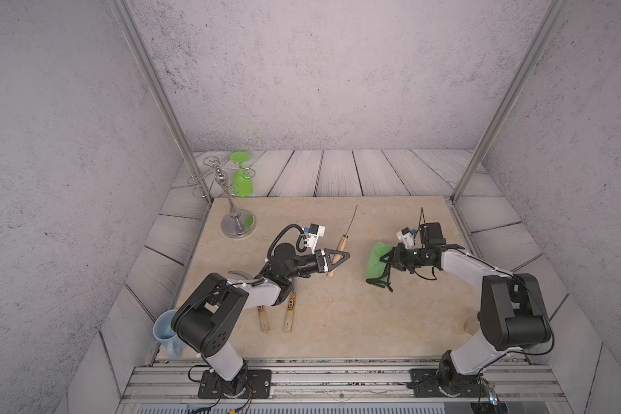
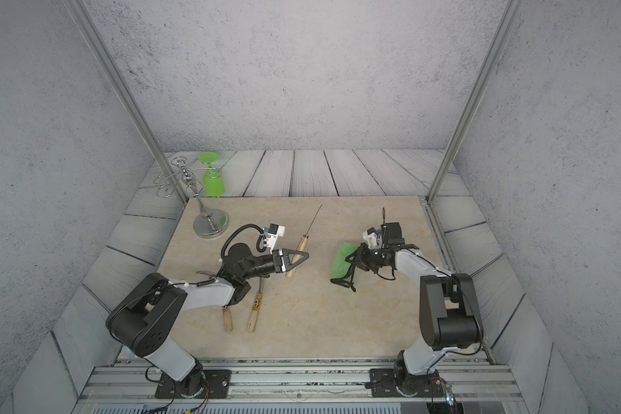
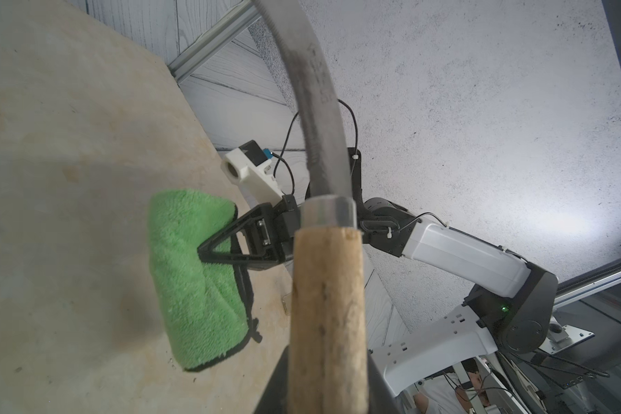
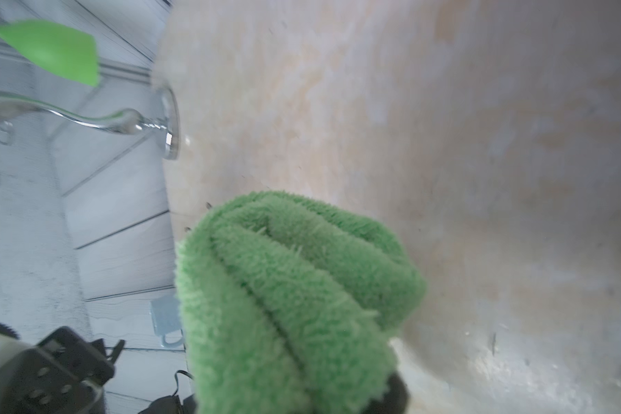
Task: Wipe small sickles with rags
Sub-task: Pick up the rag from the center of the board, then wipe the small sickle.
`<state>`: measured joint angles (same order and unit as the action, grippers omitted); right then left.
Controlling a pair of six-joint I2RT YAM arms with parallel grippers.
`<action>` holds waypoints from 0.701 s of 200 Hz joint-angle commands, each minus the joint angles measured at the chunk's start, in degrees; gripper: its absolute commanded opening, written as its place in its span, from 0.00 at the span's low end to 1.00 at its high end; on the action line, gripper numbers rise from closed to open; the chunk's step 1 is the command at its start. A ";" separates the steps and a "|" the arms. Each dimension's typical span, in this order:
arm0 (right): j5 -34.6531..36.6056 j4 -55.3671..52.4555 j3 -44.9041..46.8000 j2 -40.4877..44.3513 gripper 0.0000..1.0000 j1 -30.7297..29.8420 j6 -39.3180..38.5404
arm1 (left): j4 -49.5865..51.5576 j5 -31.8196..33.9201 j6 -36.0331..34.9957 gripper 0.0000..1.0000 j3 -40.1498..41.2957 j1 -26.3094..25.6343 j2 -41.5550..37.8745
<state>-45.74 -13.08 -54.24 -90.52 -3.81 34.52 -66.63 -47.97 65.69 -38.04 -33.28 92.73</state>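
My left gripper is shut on the plain wooden handle of a small sickle. Its grey blade points toward the back wall. Two more small sickles lie under my left arm, with only their pale handles and one blade tip showing. To the right, my right gripper is shut on the folded green fuzzy rag, low over the tan board. The rag's black strap hangs below it. A gap of board separates the held sickle from the rag.
A chrome glass rack stands at the board's back left corner, with a green upside-down glass hanging on it. A pale blue mug sits beside the left arm's base. Metal frame posts rise at the back corners.
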 commanded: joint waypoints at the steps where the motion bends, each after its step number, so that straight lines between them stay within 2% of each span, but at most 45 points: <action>1: -7.93 12.38 0.10 3.71 0.15 2.39 10.21 | -1.27 -0.11 -0.67 0.00 0.25 -0.94 -2.96; 23: -10.49 22.00 -0.77 3.65 0.15 3.87 18.18 | -1.05 -0.07 -0.69 0.00 -0.51 -3.02 -3.69; 58: -12.50 43.73 -0.95 0.50 0.14 4.85 34.34 | -1.78 -0.28 0.16 0.00 -1.76 -5.75 -3.21; 94: -13.25 65.44 -1.64 -4.36 0.14 5.68 50.66 | -1.93 0.39 0.39 0.00 -1.86 -6.27 -3.73; 140: -11.26 82.98 -0.96 -9.05 0.15 6.50 63.87 | -0.69 0.59 -0.28 0.00 -2.56 -6.27 -4.29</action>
<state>-57.08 54.13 -55.00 -96.84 2.17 87.50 -65.65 -47.59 65.78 -38.74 -39.46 90.04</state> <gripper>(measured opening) 0.145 0.247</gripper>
